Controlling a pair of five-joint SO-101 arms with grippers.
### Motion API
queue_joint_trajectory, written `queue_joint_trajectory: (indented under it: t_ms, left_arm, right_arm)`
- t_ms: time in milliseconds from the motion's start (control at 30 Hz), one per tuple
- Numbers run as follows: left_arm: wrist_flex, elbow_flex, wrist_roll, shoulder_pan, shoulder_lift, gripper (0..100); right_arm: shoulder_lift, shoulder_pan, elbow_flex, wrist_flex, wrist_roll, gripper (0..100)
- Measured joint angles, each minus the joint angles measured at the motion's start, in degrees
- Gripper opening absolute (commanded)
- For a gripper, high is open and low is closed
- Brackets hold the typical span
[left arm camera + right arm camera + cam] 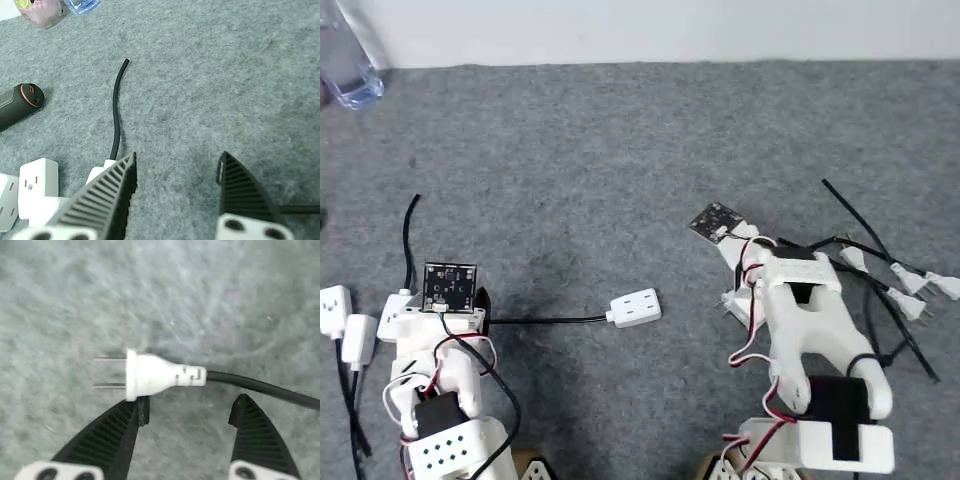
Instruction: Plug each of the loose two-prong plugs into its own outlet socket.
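A white two-prong plug [155, 375] lies flat on the grey carpet with its black cord [260, 386] trailing away. My right gripper [192, 402] hovers open just short of it, nothing between its fingers. In the high view this plug [732, 300] peeks out beside the right arm. A white outlet socket [635, 308] on a black cord rests mid-table between the arms. My left gripper [177, 157] is open and holds nothing, low over the carpet. Beside one of its fingers [110, 190] are white outlet blocks [37, 187] and a short black cord [117, 107].
Several more plugs on tangled black cords [905, 300] lie right of the right arm. White outlet blocks [345, 325] sit at the left edge. A black cylinder with an orange ring [20, 102] lies near them. A clear bottle [345, 60] stands far left.
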Motion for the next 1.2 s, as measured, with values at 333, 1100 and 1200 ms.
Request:
queue_joint_trajectory:
  t_ms: [333,1100,1200]
  left_arm:
    - [0.0,0.0,0.0,0.0,0.0,25]
    - [0.0,0.0,0.0,0.0,0.0,25]
    - [0.0,0.0,0.0,0.0,0.0,25]
  right_arm:
    - [0.0,-4.22,-3.52,5.1,-1.41,27.3]
    - [-0.18,-2.9,-18.46,25.05,18.73,27.3]
    - [1.85,-1.67,-21.63,25.49,25.76,27.3]
